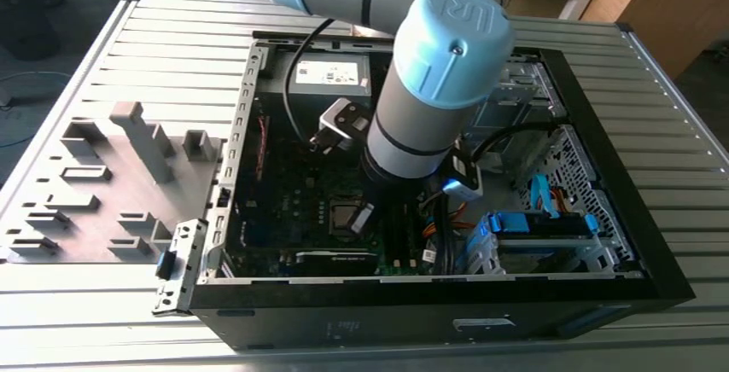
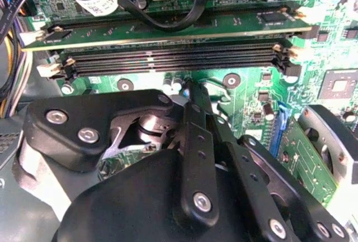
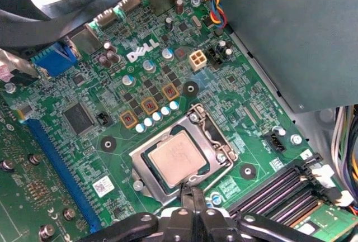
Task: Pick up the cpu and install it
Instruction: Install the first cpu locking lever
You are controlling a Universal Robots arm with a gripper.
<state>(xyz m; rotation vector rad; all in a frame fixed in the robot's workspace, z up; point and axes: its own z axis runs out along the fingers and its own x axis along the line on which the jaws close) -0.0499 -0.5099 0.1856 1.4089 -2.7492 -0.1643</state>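
1. Cpu (image 3: 178, 158) lies flat in the metal-framed socket (image 3: 146, 183) on the green motherboard (image 3: 112, 113), pale top facing up, in the first wrist view.
2. End effector (image 3: 193, 193) hangs just beside the socket's edge, its thin fingers (image 3: 198, 200) pressed together, holding nothing.
3. Judged thin, light, rigid and fragile underneath; best held by opposite edges.
4. Memory sticks (image 2: 168, 32) sit nearby in the second wrist view.

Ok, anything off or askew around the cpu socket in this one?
Nothing stands out. The cpu lies flat and square inside the socket frame, and the gripper sits closed right at its edge. The memory stick is seated level in its slot, and the board around it shows no visible damage.
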